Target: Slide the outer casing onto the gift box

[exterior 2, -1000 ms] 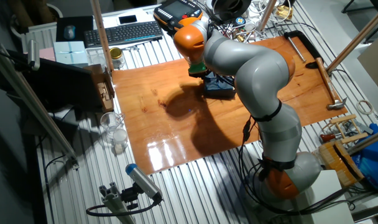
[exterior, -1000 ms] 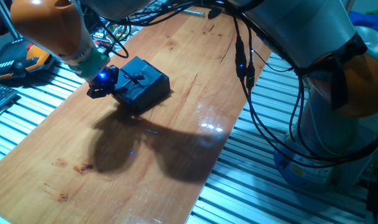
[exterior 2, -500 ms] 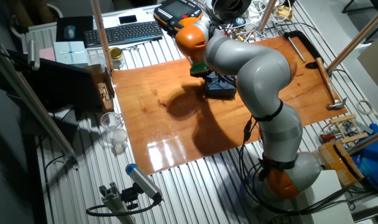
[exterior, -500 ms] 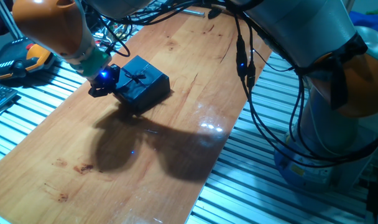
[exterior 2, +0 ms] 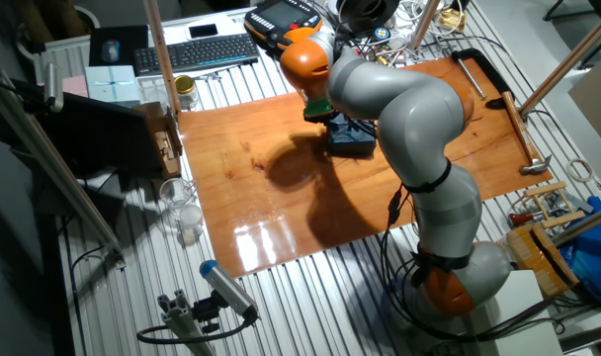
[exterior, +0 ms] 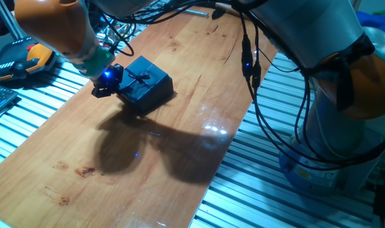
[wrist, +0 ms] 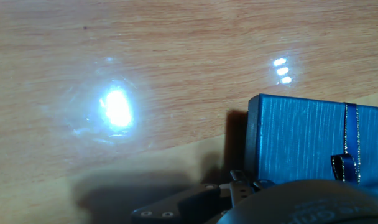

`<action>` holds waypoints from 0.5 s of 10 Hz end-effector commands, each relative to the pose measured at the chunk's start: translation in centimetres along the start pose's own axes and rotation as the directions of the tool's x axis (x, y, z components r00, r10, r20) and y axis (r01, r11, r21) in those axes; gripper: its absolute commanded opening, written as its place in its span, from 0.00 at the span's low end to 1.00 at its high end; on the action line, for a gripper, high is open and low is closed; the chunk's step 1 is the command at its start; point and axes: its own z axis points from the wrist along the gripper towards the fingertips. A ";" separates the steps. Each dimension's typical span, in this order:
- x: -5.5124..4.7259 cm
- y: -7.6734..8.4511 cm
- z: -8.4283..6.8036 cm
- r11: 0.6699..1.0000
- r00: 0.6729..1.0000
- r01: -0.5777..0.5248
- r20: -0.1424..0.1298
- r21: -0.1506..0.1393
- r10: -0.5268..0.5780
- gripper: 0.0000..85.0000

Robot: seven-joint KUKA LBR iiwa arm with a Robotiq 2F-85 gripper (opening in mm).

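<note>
While the gripper (exterior: pixel 102 85) sits at the upper left of one fixed view with a small blue light glowing on it, it has drifted slightly up and to the right against the previous second, and the orange wrist joint above it has shifted the same way. How wide its jaws stand cannot be told: the hand view shows only a dark metal part of it at the bottom edge, and it has no visible hold on anything. The outer casing (exterior: pixel 144 83) has kept its place on the board, with its thin ribbon bow (exterior: pixel 138 77) on top. In the other fixed view the gripper (exterior 2: pixel 323 114) and the casing (exterior 2: pixel 351 139) lie in the upper middle of the frame, partly behind the grey arm. Underneath is a wooden board (exterior: pixel 173 145) with a glossy finish that shows bright glare spots and the arm's broad shadow; it lies on a ribbed aluminium table (exterior 2: pixel 310 297). A keyboard (exterior 2: pixel 198 51) and an orange-and-black pendant (exterior 2: pixel 278 17) sit at the top of that view, with tools at the right edge. The casing lies just right of the gripper, touching or nearly so; in the hand view its blue ribbed side (wrist: pixel 313 146) fills the lower right corner. No tray is distinguishable beneath it.
</note>
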 end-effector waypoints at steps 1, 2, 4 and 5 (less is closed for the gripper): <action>0.0 -0.1 0.0 1.000 1.000 0.000 0.000 -0.001 0.000 0.00; 0.0 -0.1 0.0 1.000 1.000 0.002 0.000 -0.001 -0.002 0.00; 0.1 -0.3 0.0 1.000 1.000 0.003 -0.001 -0.004 -0.003 0.00; 0.1 -0.4 0.0 1.000 1.000 0.004 -0.002 -0.009 -0.004 0.00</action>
